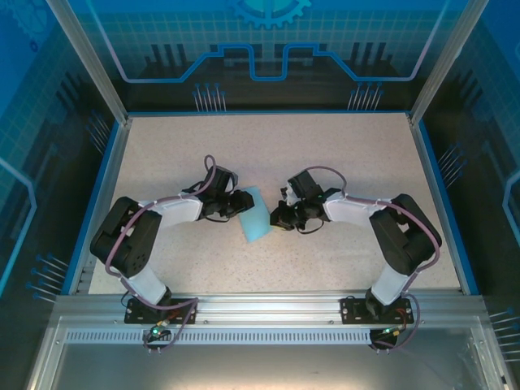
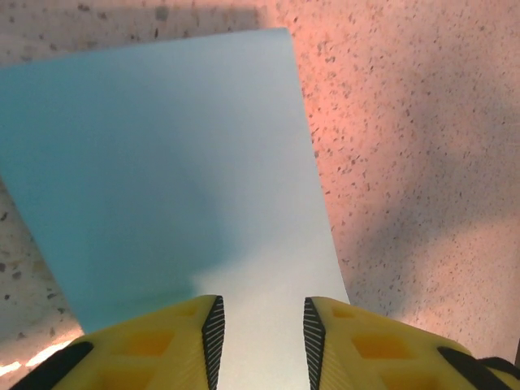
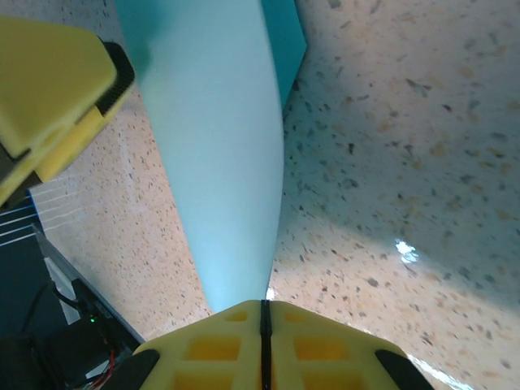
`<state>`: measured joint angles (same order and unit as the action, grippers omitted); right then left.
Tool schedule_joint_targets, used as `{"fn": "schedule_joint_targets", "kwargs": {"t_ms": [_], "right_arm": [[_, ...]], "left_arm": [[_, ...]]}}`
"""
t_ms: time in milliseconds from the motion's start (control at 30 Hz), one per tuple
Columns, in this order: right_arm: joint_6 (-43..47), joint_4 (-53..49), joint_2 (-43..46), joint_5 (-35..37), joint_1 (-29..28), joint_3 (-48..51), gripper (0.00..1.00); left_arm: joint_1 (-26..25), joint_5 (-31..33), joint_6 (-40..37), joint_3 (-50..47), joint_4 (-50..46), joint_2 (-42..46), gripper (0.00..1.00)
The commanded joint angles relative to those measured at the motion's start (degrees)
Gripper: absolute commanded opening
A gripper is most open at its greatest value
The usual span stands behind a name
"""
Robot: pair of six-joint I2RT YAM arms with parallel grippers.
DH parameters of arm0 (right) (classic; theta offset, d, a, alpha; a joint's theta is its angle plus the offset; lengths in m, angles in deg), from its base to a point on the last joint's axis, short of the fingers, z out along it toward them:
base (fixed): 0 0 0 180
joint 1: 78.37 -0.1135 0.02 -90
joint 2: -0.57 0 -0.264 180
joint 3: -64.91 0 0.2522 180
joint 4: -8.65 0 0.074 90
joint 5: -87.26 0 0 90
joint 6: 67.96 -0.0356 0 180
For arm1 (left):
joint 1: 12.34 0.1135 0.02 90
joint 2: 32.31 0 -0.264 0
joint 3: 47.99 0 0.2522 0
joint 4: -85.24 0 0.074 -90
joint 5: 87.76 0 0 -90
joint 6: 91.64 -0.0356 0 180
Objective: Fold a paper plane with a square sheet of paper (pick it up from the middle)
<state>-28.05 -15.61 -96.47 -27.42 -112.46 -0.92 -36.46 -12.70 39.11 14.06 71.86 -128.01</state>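
Fig.: paper (image 1: 254,214), bowed at centre of table (image 1: 341,162) w/ long axis approx. near–far, is pinched at its right edge by the fully closed R gripper (image 3: 264,307), while its left edge is straddled by the equally near L gripper (image 2: 260,313), jaws parted, apparently unclamped.

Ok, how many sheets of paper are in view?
1. A light-blue sheet in the middle of the table; the right gripper pinches one edge, jaws shut, the left gripper sits at the opposite edge, jaws apart.

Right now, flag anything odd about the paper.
The square sheet of paper is not flat: it bows up off the table where the shut right gripper pinches it. No tear shows.
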Motion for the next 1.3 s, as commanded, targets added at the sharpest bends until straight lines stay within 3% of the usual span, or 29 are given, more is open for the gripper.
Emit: {"fn": "schedule_joint_targets", "kwargs": {"t_ms": [0, 267, 500, 600, 933, 1267], "right_arm": [[1.6, -5.3, 3.7, 1.6, 0.8, 1.1, 0.09], [2.7, -9.2, 6.9, 3.4, 1.5, 1.4, 0.09], [3.2, -10.7, 4.8, 3.5, 1.3, -0.2, 0.09], [3.5, -11.0, 4.0, 3.5, 1.3, -0.6, 0.09], [4.0, -11.3, 2.8, 2.9, 0.8, -1.6, 0.09], [4.5, -4.1, -0.1, -2.6, -1.7, -4.7, 0.1]], "left_arm": [[0.1, 0.5, -1.7, 2.2, -1.4, -0.5, 0.33], [-3.0, 0.7, -1.5, 2.7, -1.8, -2.5, 0.29], [-3.1, 0.7, -1.0, 0.4, -1.0, 0.9, 0.43], [-3.1, 1.5, -1.0, -0.6, -1.5, 2.7, 0.45], [-3.1, 6.9, -1.4, -1.6, -4.2, 0.2, 0.29], [-3.0, 6.8, -2.0, -1.5, -3.8, -3.5, 0.14]]}}
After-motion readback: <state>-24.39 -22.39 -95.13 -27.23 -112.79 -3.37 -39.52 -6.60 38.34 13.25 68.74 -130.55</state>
